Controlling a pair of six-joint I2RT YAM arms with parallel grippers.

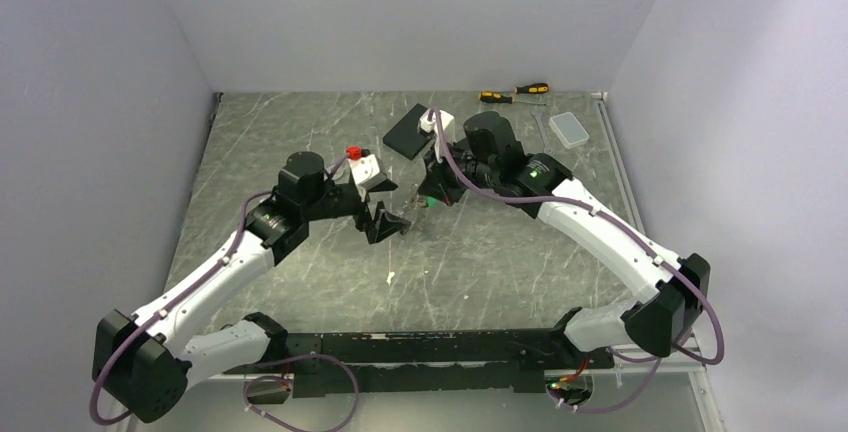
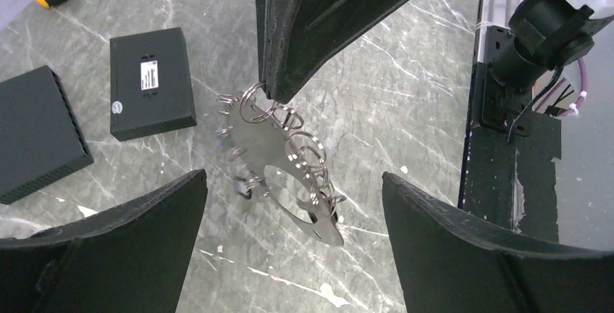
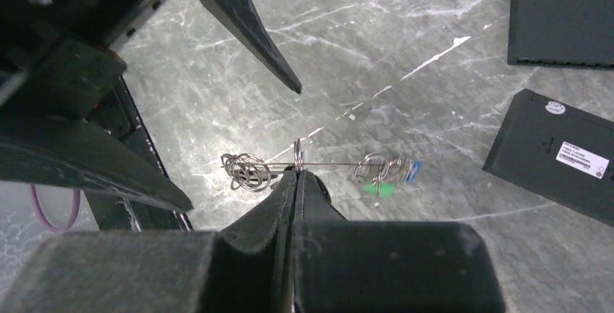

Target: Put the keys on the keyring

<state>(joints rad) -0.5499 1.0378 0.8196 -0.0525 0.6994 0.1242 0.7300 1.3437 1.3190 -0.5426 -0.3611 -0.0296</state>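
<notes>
My right gripper (image 3: pixel 297 172) is shut on the keyring (image 3: pixel 334 163), a thin grey metal loop seen edge-on and held above the table. A bunch of small split rings (image 3: pixel 246 172) hangs at one end of it. More rings with a green-headed key (image 3: pixel 376 188) and a blue-headed key (image 3: pixel 411 172) hang at the other end. In the left wrist view the keyring (image 2: pixel 318 222) hangs from the right gripper's shut fingers (image 2: pixel 289 52), with blurred keys (image 2: pixel 242 185) at its left side. My left gripper (image 2: pixel 293 177) is wide open and empty, just below the loop. From above, the left gripper (image 1: pixel 392 222) and the right gripper (image 1: pixel 432 195) are close together.
Two flat black boxes (image 2: pixel 152 81) (image 2: pixel 36 132) lie on the marble table (image 1: pixel 480 252) behind the grippers. Yellow-and-black screwdrivers (image 1: pixel 515 92) lie at the back wall, and a clear plastic box (image 1: pixel 571 129) at the back right. A small whitish scrap (image 1: pixel 389 277) lies in front.
</notes>
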